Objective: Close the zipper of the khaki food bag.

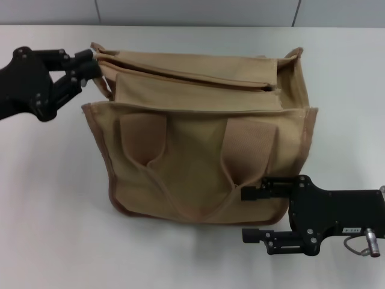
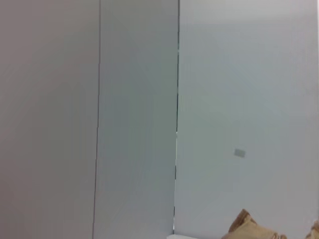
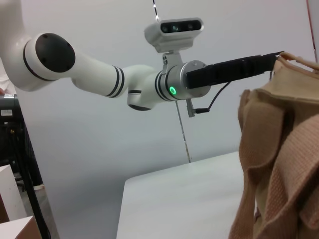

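The khaki food bag (image 1: 198,156) stands on the white table, front pocket and two webbing straps toward me. The zipper (image 1: 192,77) runs along its top panel, with a dark gap showing toward the right end; I cannot make out the pull tab. My left gripper (image 1: 93,65) is at the bag's back left top corner, pinched shut on the fabric edge. It also shows in the right wrist view (image 3: 275,56), touching the bag (image 3: 279,149). My right gripper (image 1: 249,214) is open beside the bag's front lower right corner, with its upper finger (image 1: 258,193) against the front.
The white table (image 1: 54,211) extends around the bag. A grey panelled wall (image 1: 198,11) runs behind it. The left wrist view shows mostly wall (image 2: 149,99) and a bit of bag (image 2: 249,230). The white left arm (image 3: 99,69) reaches across in the right wrist view.
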Robot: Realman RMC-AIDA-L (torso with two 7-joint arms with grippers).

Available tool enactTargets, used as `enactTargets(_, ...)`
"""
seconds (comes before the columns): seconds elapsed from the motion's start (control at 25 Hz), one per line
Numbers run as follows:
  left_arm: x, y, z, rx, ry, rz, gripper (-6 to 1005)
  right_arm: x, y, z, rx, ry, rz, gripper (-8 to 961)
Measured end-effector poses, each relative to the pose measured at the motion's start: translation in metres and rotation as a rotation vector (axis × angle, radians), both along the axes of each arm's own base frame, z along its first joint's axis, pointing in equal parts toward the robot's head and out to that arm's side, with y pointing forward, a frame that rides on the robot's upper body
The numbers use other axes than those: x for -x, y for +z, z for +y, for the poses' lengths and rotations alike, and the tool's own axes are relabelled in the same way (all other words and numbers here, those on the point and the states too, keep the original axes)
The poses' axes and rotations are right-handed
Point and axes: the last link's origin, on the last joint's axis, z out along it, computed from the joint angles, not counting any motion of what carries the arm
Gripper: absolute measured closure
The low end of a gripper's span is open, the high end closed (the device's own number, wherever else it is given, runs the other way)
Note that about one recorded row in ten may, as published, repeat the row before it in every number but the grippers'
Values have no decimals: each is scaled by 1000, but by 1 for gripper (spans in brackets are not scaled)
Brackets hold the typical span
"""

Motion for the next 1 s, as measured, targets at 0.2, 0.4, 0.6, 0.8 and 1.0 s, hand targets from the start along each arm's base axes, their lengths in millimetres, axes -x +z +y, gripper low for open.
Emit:
enactTargets(0.2, -11, 8, 9, 77, 63, -27, 878, 1, 0, 2, -8, 2, 4, 271)
enactTargets(0.4, -25, 13, 16, 155, 89, -33, 879, 4, -1, 4, -7, 6, 5, 271)
enactTargets(0.6, -40, 15, 22, 245, 129, -5, 880, 4, -2, 4, -5, 5, 6, 270)
enactTargets(0.8, -51, 31, 26, 300, 215, 9, 882, 5, -2, 5, -6, 6, 6, 270)
enactTargets(1.0, -57, 42, 33, 391, 335, 27, 884, 4, -2, 4, -3, 10, 3, 270)
